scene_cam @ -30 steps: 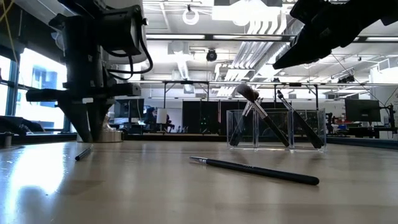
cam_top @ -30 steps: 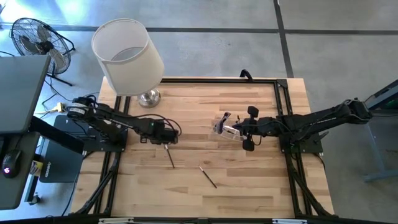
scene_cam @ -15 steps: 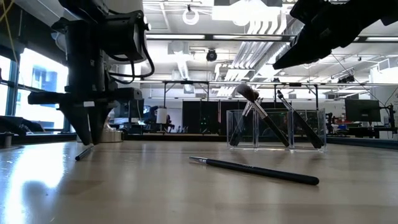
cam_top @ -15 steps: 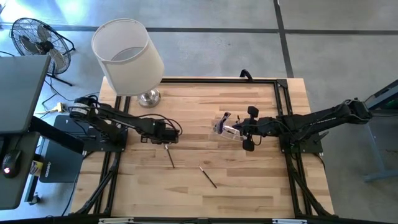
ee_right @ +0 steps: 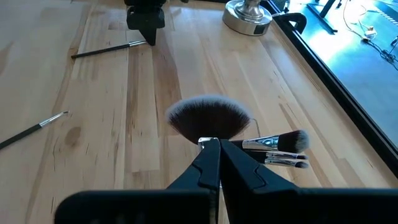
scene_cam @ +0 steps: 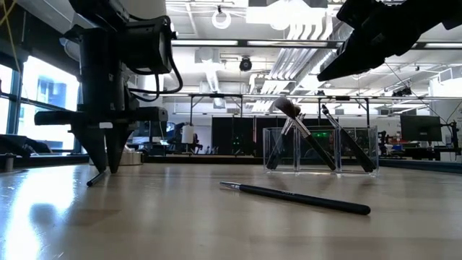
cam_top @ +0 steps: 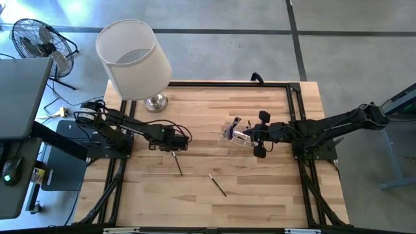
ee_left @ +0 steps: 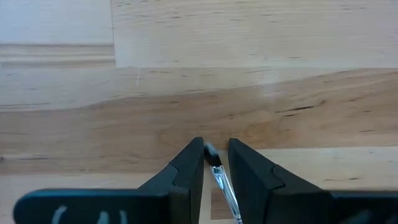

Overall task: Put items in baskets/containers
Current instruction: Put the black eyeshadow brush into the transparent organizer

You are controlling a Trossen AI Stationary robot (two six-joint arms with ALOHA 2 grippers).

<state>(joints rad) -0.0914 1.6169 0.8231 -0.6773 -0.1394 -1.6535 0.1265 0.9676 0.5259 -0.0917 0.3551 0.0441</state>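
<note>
1. Wood table, high view: the left gripper is low over the end of a brush that lies left of centre. A 2nd brush lies apart, nearer the front edge. The right gripper sits over the clear box near the middle, where brush heads show. A white lamp stands at the back left corner.

2. Low view: the left gripper points straight down with its tips at the table, on the end of the brush. The 2nd brush lies flat in front. The box stands behind it with several brushes leaning inside, 1 with a fluffy head. The right arm hangs above the box.

3. Left wrist view: the left gripper has its fingers narrowly apart, 1 on each side of the brush. Whether they pinch it cannot be told.

4. Right wrist view: the right gripper has its fingers pressed together, holding nothing, just above a fan brush head and other brush heads in the box. The left gripper shows farther off at 1 brush; the 2nd brush lies apart.
</note>
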